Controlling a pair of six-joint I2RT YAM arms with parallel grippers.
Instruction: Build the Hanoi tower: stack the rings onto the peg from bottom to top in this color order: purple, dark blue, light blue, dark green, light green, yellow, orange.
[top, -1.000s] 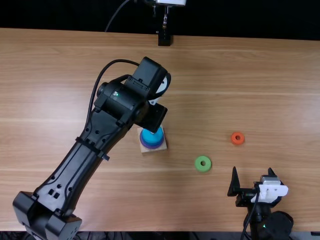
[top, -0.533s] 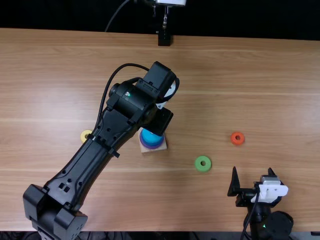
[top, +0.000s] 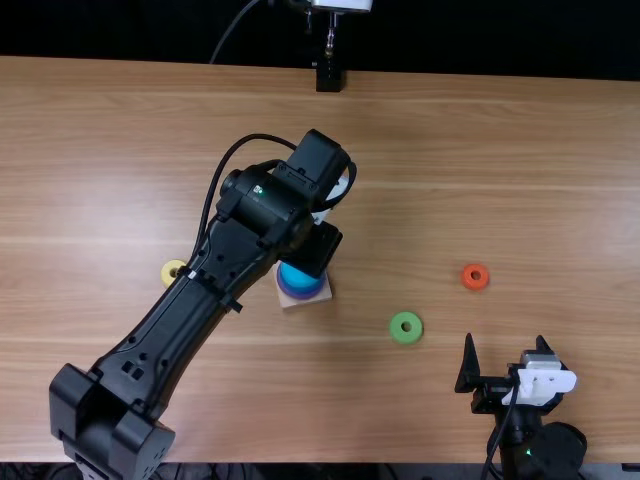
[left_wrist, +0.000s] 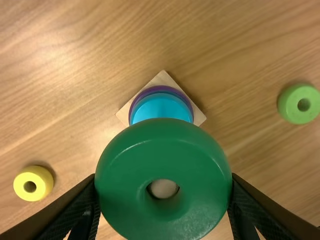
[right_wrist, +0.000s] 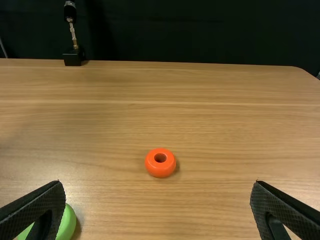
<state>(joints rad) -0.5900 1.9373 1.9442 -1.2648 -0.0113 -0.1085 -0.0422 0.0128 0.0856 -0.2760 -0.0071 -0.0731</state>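
Observation:
In the top view my left gripper (top: 313, 247) is over the wooden base (top: 307, 301), which carries a purple ring (top: 303, 293) with a light blue ring (top: 298, 276) above it. Seen from the left wrist, my left gripper (left_wrist: 164, 186) is shut on the dark green ring (left_wrist: 162, 220), which is held above the stack and partly covers the light blue ring (left_wrist: 161, 108). The peg and any dark blue ring cannot be made out. My right gripper (top: 505, 345) stands open at the near right; in its wrist view the gripper (right_wrist: 157, 186) has spread fingers.
A yellow ring (top: 173, 271) lies left of the base, partly behind the left arm. The light green ring (top: 406, 327) is to the base's right, and the orange ring (top: 475, 276) farther right. A black stand (top: 328, 77) is at the far edge.
My left arm has shifted right and toward the near edge, then slightly back left, uncovering the yellow ring. The right arm and loose rings have kept still.

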